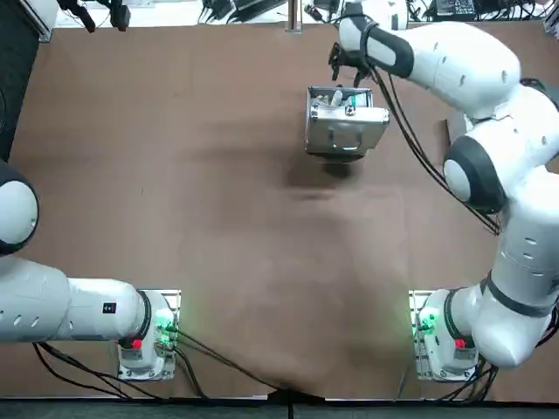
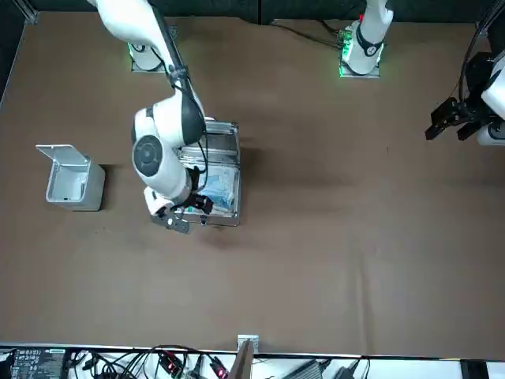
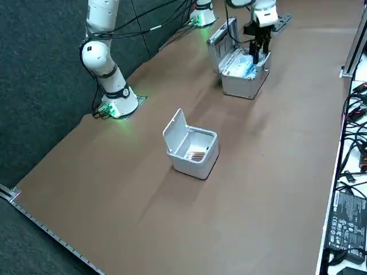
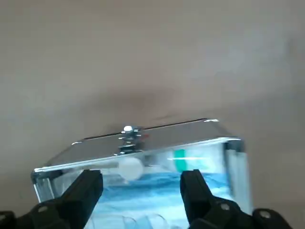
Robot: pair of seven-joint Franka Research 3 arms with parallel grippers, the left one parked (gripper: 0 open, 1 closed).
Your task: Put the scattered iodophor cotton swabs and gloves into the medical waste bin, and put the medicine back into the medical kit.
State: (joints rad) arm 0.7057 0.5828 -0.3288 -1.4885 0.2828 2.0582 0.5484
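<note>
The silver medical kit (image 1: pixel 345 131) stands open at the far side of the table, also seen in the front view (image 2: pixel 221 185) and the right side view (image 3: pixel 243 77). Inside it lie blue packets (image 4: pixel 143 198), a white bottle (image 4: pixel 129 167) and a green-labelled item (image 4: pixel 179 160). My right gripper (image 1: pixel 348 72) hovers over the kit's far end (image 2: pixel 183 215) (image 3: pixel 255 54). It is open (image 4: pixel 140 186), with nothing between its black fingers (image 4: pixel 88 188). The white medical waste bin (image 3: pixel 192 148) stands with its lid up and holds brownish swabs (image 3: pixel 196 153).
The waste bin (image 2: pixel 71 180) sits apart from the kit, toward the robot's right side of the table. Cables and equipment (image 3: pixel 347 217) lie beyond the table's far edge. I see no loose swabs or gloves on the brown tabletop (image 1: pixel 218 218).
</note>
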